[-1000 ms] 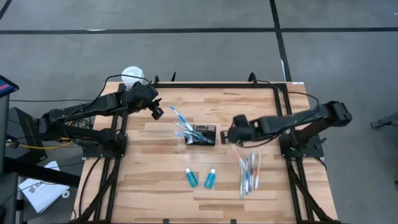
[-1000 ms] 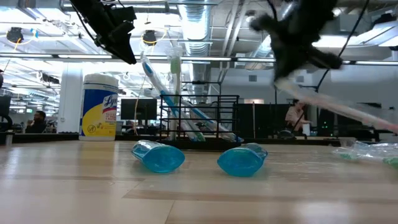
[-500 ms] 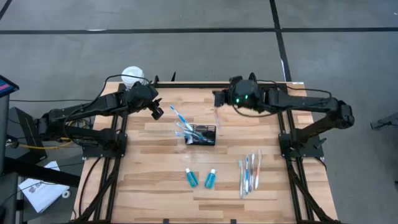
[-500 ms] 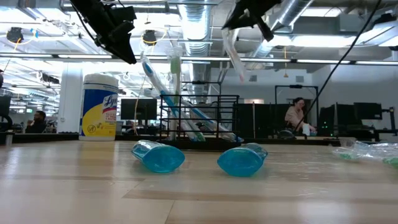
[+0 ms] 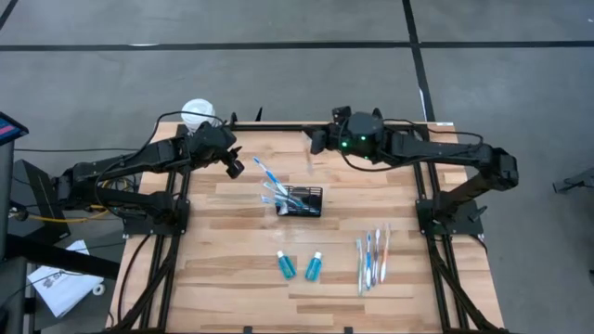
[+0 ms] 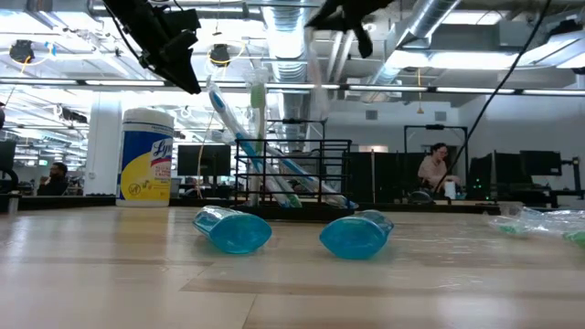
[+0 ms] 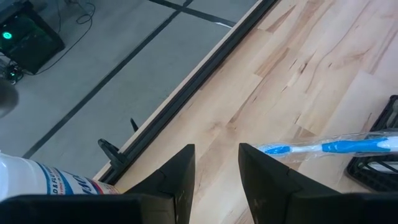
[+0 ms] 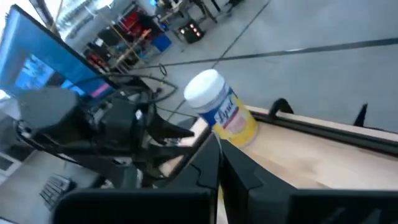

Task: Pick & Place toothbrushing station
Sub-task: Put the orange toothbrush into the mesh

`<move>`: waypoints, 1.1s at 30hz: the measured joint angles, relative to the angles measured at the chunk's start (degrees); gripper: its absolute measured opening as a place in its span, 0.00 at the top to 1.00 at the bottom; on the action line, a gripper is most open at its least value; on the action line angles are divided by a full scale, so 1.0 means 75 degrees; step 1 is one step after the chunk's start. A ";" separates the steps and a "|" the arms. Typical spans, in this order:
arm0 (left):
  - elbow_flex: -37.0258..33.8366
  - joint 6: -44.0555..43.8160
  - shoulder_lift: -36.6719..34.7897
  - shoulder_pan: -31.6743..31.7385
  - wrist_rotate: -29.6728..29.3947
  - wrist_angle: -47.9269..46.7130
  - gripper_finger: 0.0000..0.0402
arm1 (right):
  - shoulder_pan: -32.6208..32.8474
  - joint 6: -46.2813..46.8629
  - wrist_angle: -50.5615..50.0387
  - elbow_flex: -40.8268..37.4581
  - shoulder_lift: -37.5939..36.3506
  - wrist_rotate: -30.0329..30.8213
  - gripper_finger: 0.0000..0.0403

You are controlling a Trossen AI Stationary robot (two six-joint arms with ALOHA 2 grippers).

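Observation:
The black wire-mesh basket [image 5: 303,200] stands mid-table with blue and white toothbrushes [image 5: 267,178] leaning out of it toward the far left; it also shows in the low view [image 6: 292,174]. Two teal tubes [image 5: 285,265] [image 5: 314,266] lie on the table nearer the front. My right gripper [image 5: 316,141] is high over the far part of the table, beyond the basket, shut on a pale toothbrush [image 6: 320,68]. My left gripper [image 5: 235,168] hovers open and empty to the far left of the basket, its fingers apart in the left wrist view [image 7: 216,168]. My right gripper pinches the pale toothbrush between its two fingers at its upper end [image 8: 219,186]. The toothbrush hangs below the fingers, a little tilted, well clear of the table and above the basket's height.
Several more toothbrushes [image 5: 372,258] lie side by side at the front right. A white-lidded canister with a yellow label [image 5: 198,113] stands at the far left corner, behind my left arm. A person sits in the room beyond the table [image 6: 437,174].
My right gripper has risen from beside the basket's right side and swung toward the far edge and then leftward, carrying the pale toothbrush lifted clear and hanging below it. My left arm has kept still.

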 joint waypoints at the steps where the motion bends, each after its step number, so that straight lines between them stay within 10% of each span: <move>1: 0.0000 0.0000 0.0000 0.0000 0.0006 0.0003 0.71 | -0.0003 -0.0003 0.0111 -0.0030 0.0073 -0.0076 1.00; 33: 0.0000 0.0003 0.0000 0.0012 0.0000 -0.0009 0.71 | 0.0857 -0.0059 -0.1022 -0.0021 0.0377 0.0246 1.00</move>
